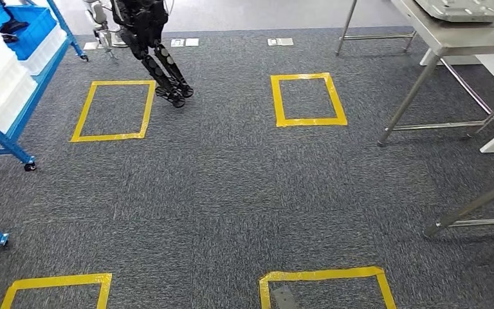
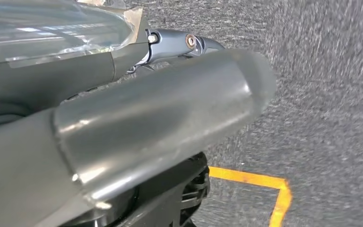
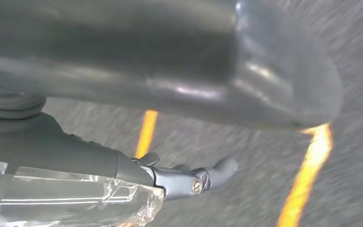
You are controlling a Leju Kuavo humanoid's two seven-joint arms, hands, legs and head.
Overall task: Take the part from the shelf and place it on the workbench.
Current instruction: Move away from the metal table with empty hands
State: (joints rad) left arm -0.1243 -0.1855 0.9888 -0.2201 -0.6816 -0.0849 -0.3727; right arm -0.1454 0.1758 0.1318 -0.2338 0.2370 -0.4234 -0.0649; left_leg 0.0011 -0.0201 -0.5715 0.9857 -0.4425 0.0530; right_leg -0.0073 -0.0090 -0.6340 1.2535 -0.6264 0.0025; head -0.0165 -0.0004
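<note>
I see my left hand (image 2: 170, 118) and right hand (image 3: 184, 71) hanging over carpet, fingers loosely apart, holding nothing; blue shelf (image 1: 13, 109) unreached, part not yet fetched.

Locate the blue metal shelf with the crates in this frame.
In the head view, the blue metal shelf stands at the left edge, holding a blue plastic crate and white crates, just left of the far-left yellow tape square on the grey carpet.

Rough grey carpet (image 1: 231, 193); shiny metal workbench (image 1: 450, 38); blue plastic crate (image 1: 19, 29).
</note>
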